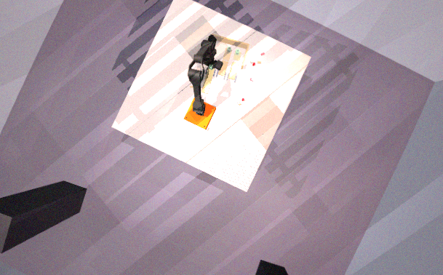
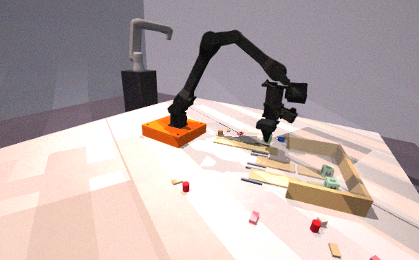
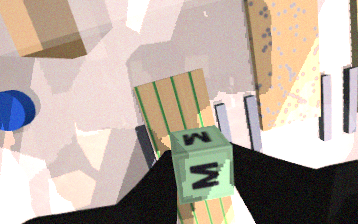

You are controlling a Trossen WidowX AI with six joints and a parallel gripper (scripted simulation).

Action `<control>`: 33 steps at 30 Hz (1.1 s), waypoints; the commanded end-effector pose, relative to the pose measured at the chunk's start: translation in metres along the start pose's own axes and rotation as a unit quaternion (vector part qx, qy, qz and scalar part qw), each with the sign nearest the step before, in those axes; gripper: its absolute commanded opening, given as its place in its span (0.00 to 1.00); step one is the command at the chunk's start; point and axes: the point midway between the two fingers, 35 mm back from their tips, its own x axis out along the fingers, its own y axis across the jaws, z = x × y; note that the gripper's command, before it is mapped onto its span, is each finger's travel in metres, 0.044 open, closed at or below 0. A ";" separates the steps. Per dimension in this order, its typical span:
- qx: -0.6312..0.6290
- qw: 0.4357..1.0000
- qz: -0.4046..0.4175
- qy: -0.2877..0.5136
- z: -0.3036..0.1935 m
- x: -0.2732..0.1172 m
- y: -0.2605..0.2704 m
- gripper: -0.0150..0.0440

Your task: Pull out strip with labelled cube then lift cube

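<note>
My gripper (image 1: 210, 66) (image 2: 266, 138) (image 3: 196, 152) is shut on a pale green cube (image 3: 205, 172) marked M, gripping it by two sides. The cube looks slightly above a long striped strip (image 2: 241, 144) (image 3: 167, 100) (image 1: 207, 84) with green lines, near its far end; the exact gap is hard to tell. A speckled strip (image 2: 275, 164) (image 3: 292, 45) and a yellow strip (image 2: 268, 177) lie beside it. The speckled one shows a break in the exterior view. Two more M cubes stand at their far ends, one cube (image 2: 327, 170) (image 1: 229, 49) and another cube (image 2: 331, 183) (image 1: 237, 52).
Low wooden walls (image 2: 327, 199) (image 1: 230, 40) (image 3: 55, 30) enclose the far ends of the other strips. Dark rails (image 2: 252, 181) (image 3: 252, 122) flank the strips. A blue cylinder (image 2: 281, 139) (image 3: 10, 110) lies near the held cube. Red cylinders (image 2: 186, 186) (image 2: 315, 226) and small blocks are scattered around.
</note>
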 end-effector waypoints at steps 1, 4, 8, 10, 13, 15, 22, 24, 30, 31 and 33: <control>-0.002 1.000 -0.001 0.007 -0.020 -0.008 -0.003 0.25; -0.002 1.000 -0.001 0.007 -0.026 -0.012 -0.004 0.25; -0.002 1.000 -0.001 0.008 -0.027 -0.012 -0.004 0.25; -0.002 1.000 -0.001 0.008 -0.031 -0.012 -0.005 0.25; -0.002 1.000 -0.002 0.008 -0.042 -0.013 -0.007 0.25; -0.002 1.000 -0.002 0.008 -0.049 -0.013 -0.008 0.25; -0.002 1.000 -0.002 0.009 -0.073 -0.012 -0.012 0.25; -0.002 1.000 -0.002 0.009 -0.076 -0.012 -0.013 0.25; -0.002 1.000 -0.002 0.009 -0.075 -0.033 -0.012 0.25; -0.002 1.000 -0.002 0.009 -0.075 -0.039 -0.012 0.25; -0.002 1.000 -0.002 0.009 -0.075 -0.047 -0.012 0.25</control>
